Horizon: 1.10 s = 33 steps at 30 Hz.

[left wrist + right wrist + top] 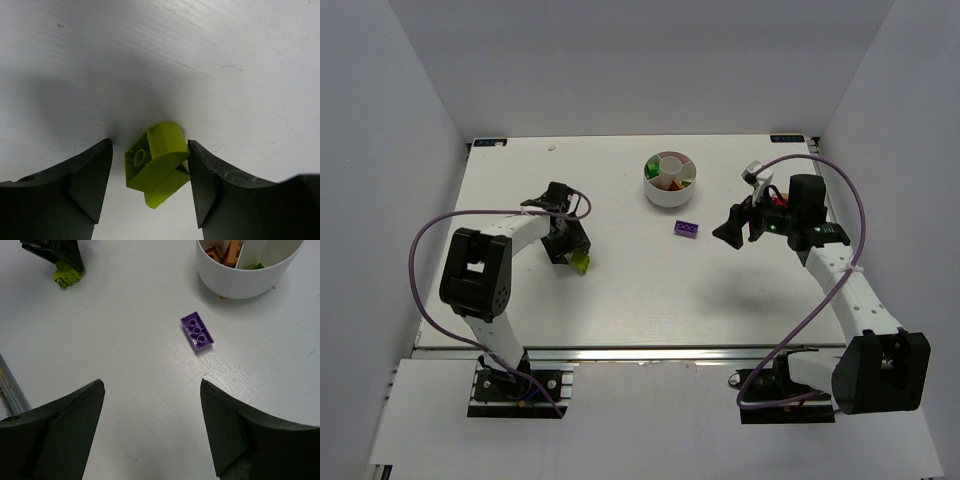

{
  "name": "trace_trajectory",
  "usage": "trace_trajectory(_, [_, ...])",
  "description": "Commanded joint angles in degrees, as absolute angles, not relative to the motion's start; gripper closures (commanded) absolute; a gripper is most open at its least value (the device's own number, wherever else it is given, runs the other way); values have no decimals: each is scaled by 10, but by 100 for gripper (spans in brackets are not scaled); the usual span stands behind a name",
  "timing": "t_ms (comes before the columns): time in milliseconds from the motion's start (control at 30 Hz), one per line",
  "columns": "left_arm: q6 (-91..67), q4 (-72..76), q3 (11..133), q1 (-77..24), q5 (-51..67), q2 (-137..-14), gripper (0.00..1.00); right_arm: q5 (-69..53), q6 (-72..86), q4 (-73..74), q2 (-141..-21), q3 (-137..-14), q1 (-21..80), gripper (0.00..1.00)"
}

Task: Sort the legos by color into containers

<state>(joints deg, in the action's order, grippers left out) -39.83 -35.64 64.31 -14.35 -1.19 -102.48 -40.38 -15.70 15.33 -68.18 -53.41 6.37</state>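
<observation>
Left gripper [150, 167] straddling yellow-green lego [156, 161], jaws spread, not pinching yet: right finger looking near-touching, left finger showing clear gap. Lego lying tilted on table [620, 300], well left of white dish [669, 196]. Judging: lining up for pick.

Right gripper [150, 390] hovering spread, carrying nothing, pointing at purple lego [197, 331], which is lying studs-down between it and dish. Probably its next target.

Top view giving layout only, jaw gap unreadable there. Left wrist view resolving the gap. Right wrist view showing orange and green pieces sitting in separate wedges.
</observation>
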Motion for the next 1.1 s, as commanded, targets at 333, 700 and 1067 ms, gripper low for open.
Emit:
trace_trajectory(333, [-380, -352, 603, -143, -13, -901, 24, -485, -340, 259, -699, -521, 203, 17])
trace_trajectory(700, [-410, -378, 565, -141, -26, -722, 14, -359, -430, 62, -813, -512, 450, 11])
trace_trajectory(1067, [-487, -416, 428, -137, -53, -498, 12, -186, -270, 6, -1082, -716, 557, 11])
